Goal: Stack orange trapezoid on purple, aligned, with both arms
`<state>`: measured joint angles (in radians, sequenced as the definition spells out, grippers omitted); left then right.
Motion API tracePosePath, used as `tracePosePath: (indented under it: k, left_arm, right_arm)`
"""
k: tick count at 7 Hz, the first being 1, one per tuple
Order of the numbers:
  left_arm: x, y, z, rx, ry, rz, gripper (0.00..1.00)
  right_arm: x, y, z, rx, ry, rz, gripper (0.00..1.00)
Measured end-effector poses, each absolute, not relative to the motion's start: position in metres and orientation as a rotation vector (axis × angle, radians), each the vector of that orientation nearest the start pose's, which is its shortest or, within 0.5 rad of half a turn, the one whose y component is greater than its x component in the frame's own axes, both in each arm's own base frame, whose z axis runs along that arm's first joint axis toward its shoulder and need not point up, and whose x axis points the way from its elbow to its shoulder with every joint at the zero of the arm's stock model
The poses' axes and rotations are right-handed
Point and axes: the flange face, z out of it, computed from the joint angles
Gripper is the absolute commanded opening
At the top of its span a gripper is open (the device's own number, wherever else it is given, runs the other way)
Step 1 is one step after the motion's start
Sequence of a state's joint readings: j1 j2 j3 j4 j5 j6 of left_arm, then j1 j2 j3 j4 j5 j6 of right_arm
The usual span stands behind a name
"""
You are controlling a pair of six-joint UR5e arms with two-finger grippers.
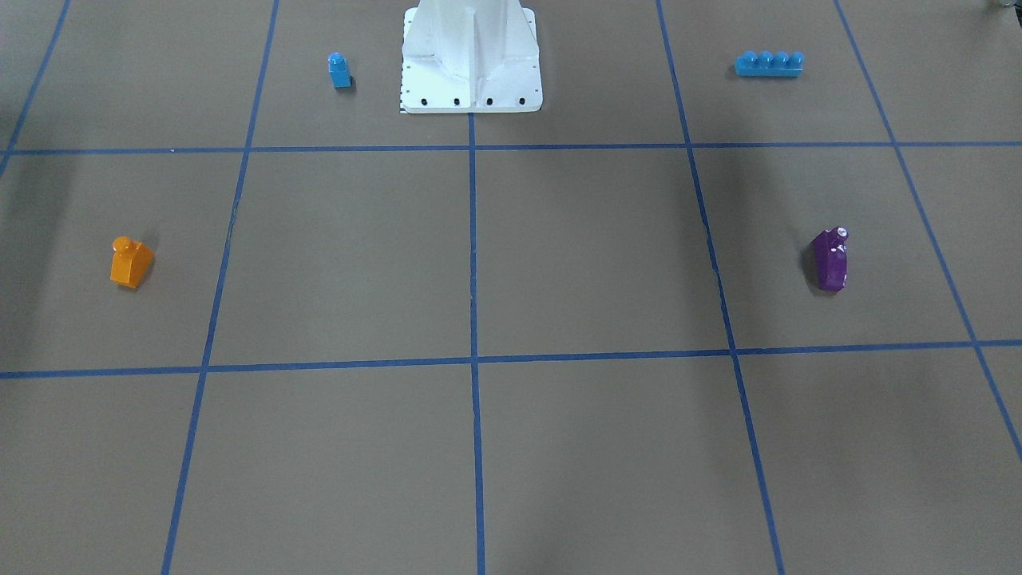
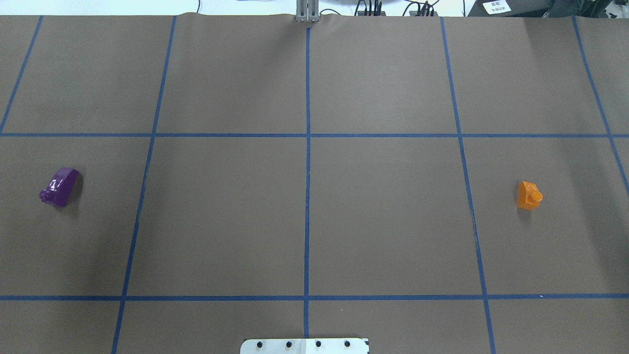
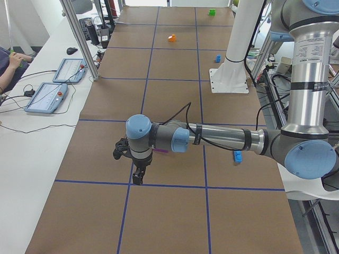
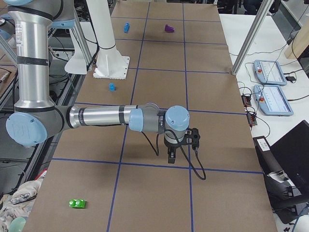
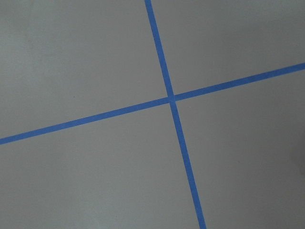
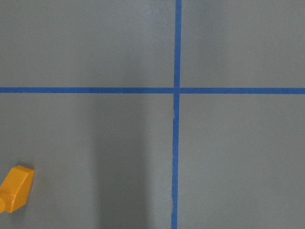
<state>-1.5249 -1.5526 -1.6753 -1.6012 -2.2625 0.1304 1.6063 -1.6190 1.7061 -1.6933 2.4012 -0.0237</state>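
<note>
The orange trapezoid [image 1: 130, 263] stands on the brown table on the robot's right side, also in the overhead view [image 2: 528, 195] and at the lower left of the right wrist view [image 6: 15, 188]. The purple brick [image 1: 831, 259] lies on the robot's left side [image 2: 59, 187]. The two are far apart. My left gripper [image 3: 137, 177] shows only in the exterior left view, hanging over the table near the purple brick. My right gripper [image 4: 171, 157] shows only in the exterior right view, hanging well above the table. I cannot tell whether either is open or shut.
A blue single-stud brick [image 1: 339, 70] and a long blue four-stud brick [image 1: 769, 64] sit on either side of the white pedestal base [image 1: 471, 80]. A green brick [image 4: 77, 203] lies near the table's right end. Tablets [image 4: 273, 99] lie on the operators' bench.
</note>
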Motion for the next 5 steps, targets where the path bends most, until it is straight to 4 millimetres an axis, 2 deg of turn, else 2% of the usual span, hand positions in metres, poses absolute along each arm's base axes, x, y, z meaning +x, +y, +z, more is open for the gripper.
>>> tracePosePath:
  k: [2,3,4,5]
  left_arm:
    - [-0.047,-0.495,0.614,0.147,0.686,0.21,1.0]
    - [-0.045,-0.497,0.602,0.164,0.687,0.212,1.0]
    - [-0.032,-0.502,0.583,0.188,0.693,0.217,1.0]
    - [-0.005,-0.507,0.56,0.196,0.707,0.203,1.0]
  right_arm:
    - [0.079,-0.461,0.631,-0.02,-0.825,0.036,1.0]
    - [0.08,-0.462,0.63,-0.018,-0.823,0.037,1.0]
    - [0.08,-0.464,0.627,-0.012,-0.823,0.035,1.0]
    - [0.08,-0.466,0.623,-0.002,-0.824,0.031,1.0]
